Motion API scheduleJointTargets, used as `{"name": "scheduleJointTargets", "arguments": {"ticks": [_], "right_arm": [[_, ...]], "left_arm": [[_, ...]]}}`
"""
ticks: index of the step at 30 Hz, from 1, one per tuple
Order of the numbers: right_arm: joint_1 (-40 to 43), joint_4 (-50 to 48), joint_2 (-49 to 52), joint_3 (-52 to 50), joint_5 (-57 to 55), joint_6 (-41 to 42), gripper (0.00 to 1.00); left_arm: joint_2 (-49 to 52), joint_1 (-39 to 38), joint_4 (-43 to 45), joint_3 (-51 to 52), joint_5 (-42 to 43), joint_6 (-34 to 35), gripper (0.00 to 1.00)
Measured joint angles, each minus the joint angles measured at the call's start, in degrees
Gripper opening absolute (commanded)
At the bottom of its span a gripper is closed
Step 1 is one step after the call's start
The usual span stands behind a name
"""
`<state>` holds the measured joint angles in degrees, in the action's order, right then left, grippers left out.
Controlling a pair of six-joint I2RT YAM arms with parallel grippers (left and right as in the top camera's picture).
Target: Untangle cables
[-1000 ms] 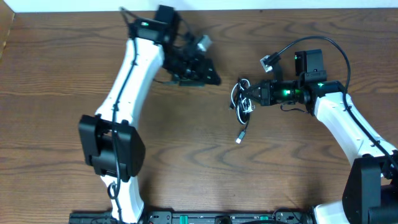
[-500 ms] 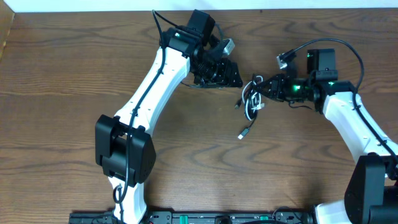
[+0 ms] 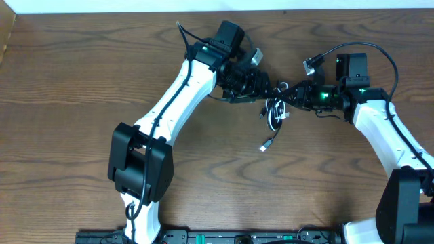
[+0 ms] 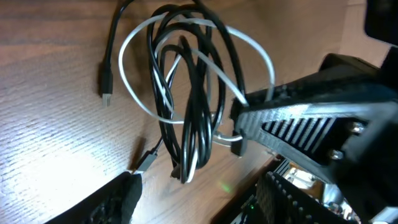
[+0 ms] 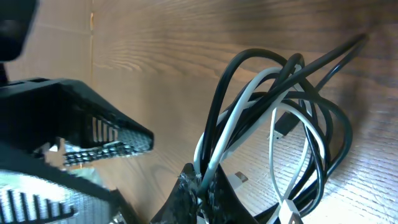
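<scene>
The cables [image 3: 274, 114] are a tangled bunch of one white and a few black cords, hanging from my right gripper [image 3: 290, 93] down to the wooden table [image 3: 68, 81]. One plug end [image 3: 265, 145] lies on the wood below the bunch. In the right wrist view my fingers [image 5: 205, 190] are pinched on white and black strands of the bunch [image 5: 280, 124]. My left gripper [image 3: 263, 87] is open, right next to the bunch on its left. In the left wrist view its fingers [image 4: 199, 208] spread wide below the loops [image 4: 186, 93], holding nothing. The right gripper [image 4: 311, 118] also shows there.
The right arm's thick black cord [image 3: 359, 47] arcs above its wrist. The table's back edge [image 3: 203, 8] runs along the top, and a black rail [image 3: 237, 237] lines the front edge. The left gripper's body [image 5: 81, 143] fills the left of the right wrist view.
My left arm has swung right until its open gripper is beside the cable bunch. My right gripper first moved the bunch slightly right, then stayed still.
</scene>
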<state>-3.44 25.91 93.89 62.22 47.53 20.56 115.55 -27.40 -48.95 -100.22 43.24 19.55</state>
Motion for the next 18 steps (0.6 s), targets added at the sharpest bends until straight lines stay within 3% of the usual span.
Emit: {"name": "scheduleJointTargets", "arguments": {"ticks": [18], "right_arm": [[0.0, 0.3, 0.0, 0.0, 0.0, 0.0, 0.01]], "left_arm": [[0.0, -3.4, 11.1, 10.5, 0.4, 4.3, 0.61]]}}
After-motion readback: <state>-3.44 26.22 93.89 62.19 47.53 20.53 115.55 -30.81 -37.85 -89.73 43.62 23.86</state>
